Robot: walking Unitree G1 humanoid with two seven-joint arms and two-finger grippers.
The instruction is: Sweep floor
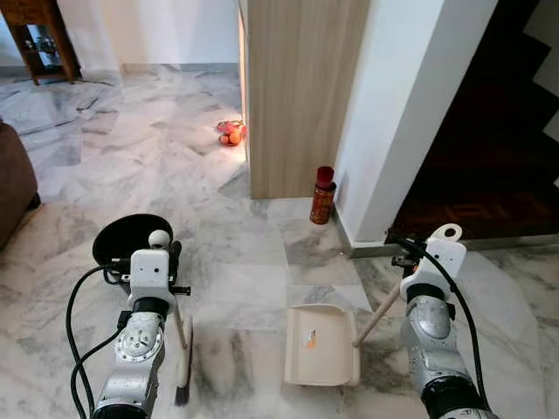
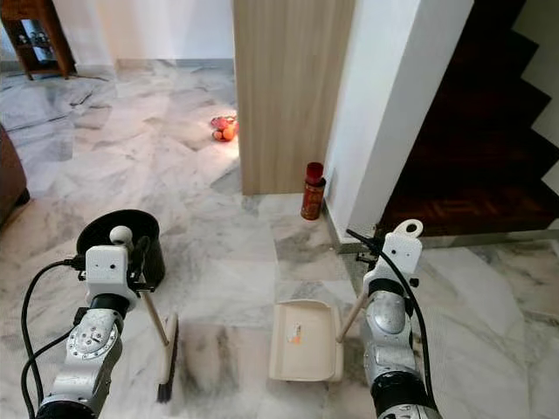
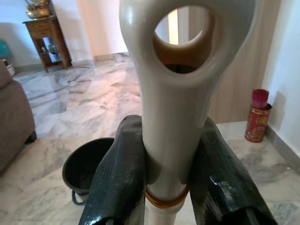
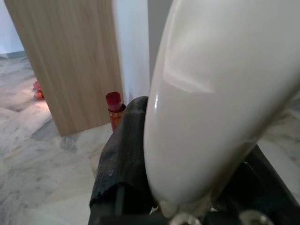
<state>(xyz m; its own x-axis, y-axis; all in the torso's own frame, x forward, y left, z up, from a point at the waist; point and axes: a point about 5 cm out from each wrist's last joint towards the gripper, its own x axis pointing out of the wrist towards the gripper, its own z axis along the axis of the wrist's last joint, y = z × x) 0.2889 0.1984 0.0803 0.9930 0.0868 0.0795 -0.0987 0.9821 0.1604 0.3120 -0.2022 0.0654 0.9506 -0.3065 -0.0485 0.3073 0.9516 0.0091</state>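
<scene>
My left gripper (image 3: 166, 176) is shut on the cream handle (image 3: 180, 93) of a hand brush. Its dark bristle head (image 1: 183, 371) rests on the marble floor by my left arm. My right gripper (image 1: 417, 259) is shut on the cream handle (image 4: 220, 103) of a dustpan. The pan (image 1: 321, 346) lies flat on the floor between my arms, with a small orange scrap (image 1: 309, 340) on it. In the right wrist view a black finger (image 4: 123, 154) presses against that handle.
A black bucket (image 1: 122, 236) stands just beyond my left arm. A red canister (image 1: 323, 195) sits by the white wall corner, beside a wooden panel (image 1: 301, 87). Orange items (image 1: 231, 133) lie further off. Dark stairs (image 1: 489, 157) rise right; a brown sofa (image 1: 13, 183) stands left.
</scene>
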